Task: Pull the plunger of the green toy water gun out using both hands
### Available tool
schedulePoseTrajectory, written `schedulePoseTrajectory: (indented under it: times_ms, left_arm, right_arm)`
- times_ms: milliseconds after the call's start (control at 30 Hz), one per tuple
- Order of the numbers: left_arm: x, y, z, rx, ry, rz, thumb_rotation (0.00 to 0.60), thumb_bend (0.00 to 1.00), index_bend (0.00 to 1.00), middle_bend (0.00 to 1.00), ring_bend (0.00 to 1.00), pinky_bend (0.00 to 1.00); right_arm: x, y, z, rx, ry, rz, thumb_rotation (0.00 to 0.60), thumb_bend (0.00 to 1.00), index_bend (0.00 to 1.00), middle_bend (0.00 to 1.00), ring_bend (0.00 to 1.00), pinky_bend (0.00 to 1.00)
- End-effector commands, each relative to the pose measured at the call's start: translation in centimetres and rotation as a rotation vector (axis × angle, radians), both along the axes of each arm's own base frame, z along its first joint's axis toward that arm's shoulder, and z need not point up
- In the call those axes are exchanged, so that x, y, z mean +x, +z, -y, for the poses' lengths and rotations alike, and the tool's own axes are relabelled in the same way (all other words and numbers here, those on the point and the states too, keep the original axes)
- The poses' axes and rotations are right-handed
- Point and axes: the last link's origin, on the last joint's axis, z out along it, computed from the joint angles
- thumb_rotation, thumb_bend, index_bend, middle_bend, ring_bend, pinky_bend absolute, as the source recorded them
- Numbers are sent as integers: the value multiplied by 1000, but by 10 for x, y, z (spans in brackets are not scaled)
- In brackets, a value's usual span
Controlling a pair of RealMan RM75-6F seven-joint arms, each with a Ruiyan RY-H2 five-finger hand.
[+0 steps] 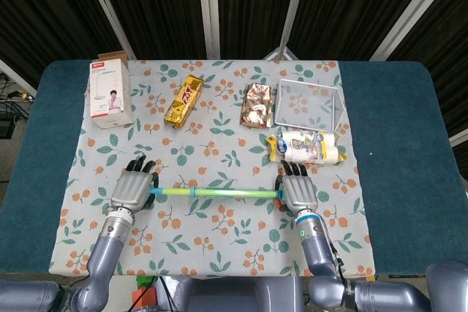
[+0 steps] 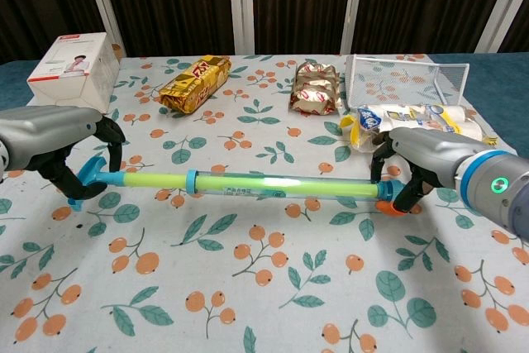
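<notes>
L hand (image 2: 62, 148) had its fingers (image 2: 111, 140) curled round the blue plunger handle (image 2: 89, 174) of the green toy water gun (image 1: 216, 193); R hand (image 2: 430, 159) had fingers clenched on the barrel's far end by the orange tip (image 2: 388, 207). Gun lay level just above the floral cloth, front-centre of the surface (image 1: 395, 144), stretched between both hands. Both hands palm-down, forearms reaching in from the near edge. Behind: 1 white box (image 1: 111, 90), 2 gold snack packs (image 1: 183, 101), 1 wire basket (image 1: 307, 104), 1 wrapped roll pack (image 1: 306, 147).
</notes>
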Motion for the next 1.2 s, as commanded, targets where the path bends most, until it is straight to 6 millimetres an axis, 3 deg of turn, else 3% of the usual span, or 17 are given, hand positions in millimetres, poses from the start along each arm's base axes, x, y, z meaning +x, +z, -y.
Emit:
schedulePoseTrajectory:
  times_ms: [33, 1200]
  left_arm:
    - [-1, 1, 2, -1, 0, 2, 600, 636, 632, 145, 0, 100]
    - [-16, 34, 16, 31, 8, 7, 600, 636, 651, 154, 0, 95]
  right_arm:
    - [-2, 4, 2, -7, -5, -9, 600, 442, 606, 0, 0, 0]
    - [-34, 49, -2, -69, -74, -42, 600, 446, 620, 0, 0, 0]
